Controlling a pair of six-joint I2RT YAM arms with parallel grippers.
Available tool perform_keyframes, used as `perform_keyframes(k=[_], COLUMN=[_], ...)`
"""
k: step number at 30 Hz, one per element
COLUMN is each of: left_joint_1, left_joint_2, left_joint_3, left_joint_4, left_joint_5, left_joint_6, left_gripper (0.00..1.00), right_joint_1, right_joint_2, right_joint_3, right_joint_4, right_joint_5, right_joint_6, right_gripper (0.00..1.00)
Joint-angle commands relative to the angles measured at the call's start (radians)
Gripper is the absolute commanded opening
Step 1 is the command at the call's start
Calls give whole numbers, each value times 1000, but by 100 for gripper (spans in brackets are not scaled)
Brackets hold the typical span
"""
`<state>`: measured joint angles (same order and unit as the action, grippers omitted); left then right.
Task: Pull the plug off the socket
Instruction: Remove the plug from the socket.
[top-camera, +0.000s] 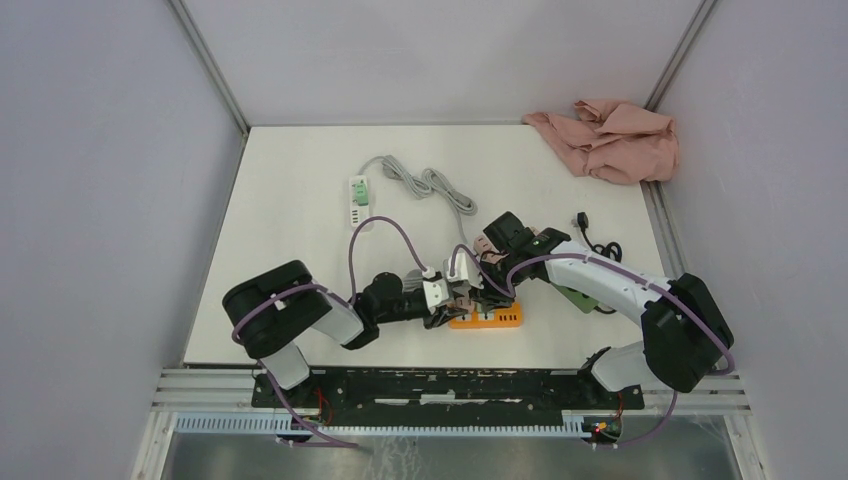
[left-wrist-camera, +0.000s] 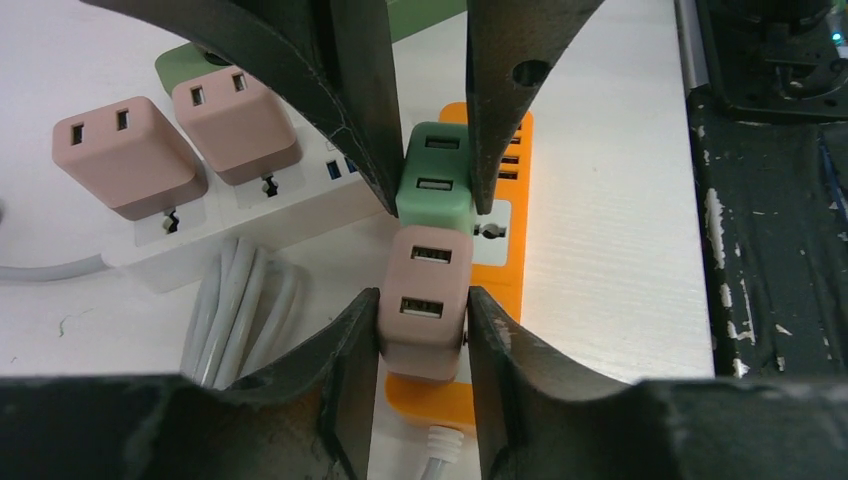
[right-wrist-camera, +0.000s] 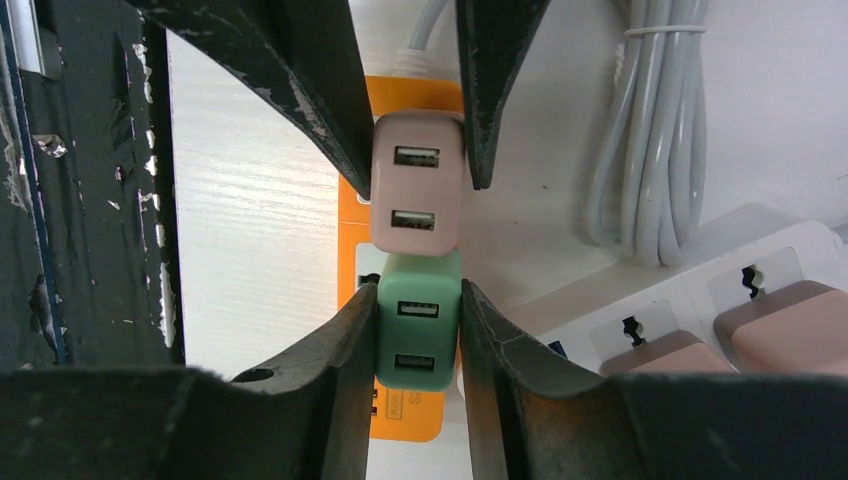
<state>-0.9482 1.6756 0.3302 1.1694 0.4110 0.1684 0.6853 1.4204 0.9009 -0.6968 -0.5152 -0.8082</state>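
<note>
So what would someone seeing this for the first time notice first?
Probably the left hand and right hand meeting tip to tip over the orange plastic power strip near the front of the white table. The left hand clamps the pink square USB charger, and the right hand clamps the green square USB charger plugged in right beside it. After that, the crumpled pink cloth in the far right corner.

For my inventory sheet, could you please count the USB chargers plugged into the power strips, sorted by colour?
Pink USB charger: 3 (one on the orange strip, two on the white strip)
Green USB charger: 2 (one on the orange strip, one on the far white strip)
Total: 5
</note>
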Motion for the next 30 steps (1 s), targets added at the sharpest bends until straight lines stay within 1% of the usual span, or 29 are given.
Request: perform_keyframes(k=[1, 2, 3, 6, 9, 12, 15, 19, 21, 24, 27, 30], left_joint_1=[-2, -3, -2, -2, -7, -31, -63, -86, -97, -116, -121, -121], left_joint_2=[3, 3, 4, 0, -14, -35, -65, -86, -81, -62, -43, -44], left_joint_3=[17, 12, 5, -27, -60, -88, -100, -120, -115, -100, -95, -106], left_joint_4=[123, 128, 137, 168, 174, 144, 81, 53, 32, 20, 30, 43], left_joint_5=[58, 60, 62, 61, 49, 4, -46, -93, -108, -120, -129, -145], left_joint_6=[-66, -74, -82, -110, -137, -142, -134, -129, -122, -111, -113, -120], left_gripper=[33, 25, 21, 11, 4, 3, 3, 3, 3, 3, 3, 3], right_joint_1=[11, 11, 11, 11, 12, 11, 12, 11, 16, 58, 70, 57], right_joint_2=[8, 7, 7, 8, 8, 6, -1, 0, 4, 3, 7, 2], right_joint_3=[-2, -3, -3, 1, 3, 1, -3, -3, -10, -23, -11, -2], right_joint_4=[10, 11, 9, 7, 5, 5, 0, -21, -15, 48, 99, 89], right_joint_5=[-20, -25, -29, -39, -45, -56, -67, -81, -110, -116, -103, -62], right_joint_6=[-33, -36, -37, -37, -35, -41, -56, -77, -77, -26, 45, 36], right_gripper=[32, 30, 28, 24, 23, 19, 10, 1, 0, 0, 0, 0])
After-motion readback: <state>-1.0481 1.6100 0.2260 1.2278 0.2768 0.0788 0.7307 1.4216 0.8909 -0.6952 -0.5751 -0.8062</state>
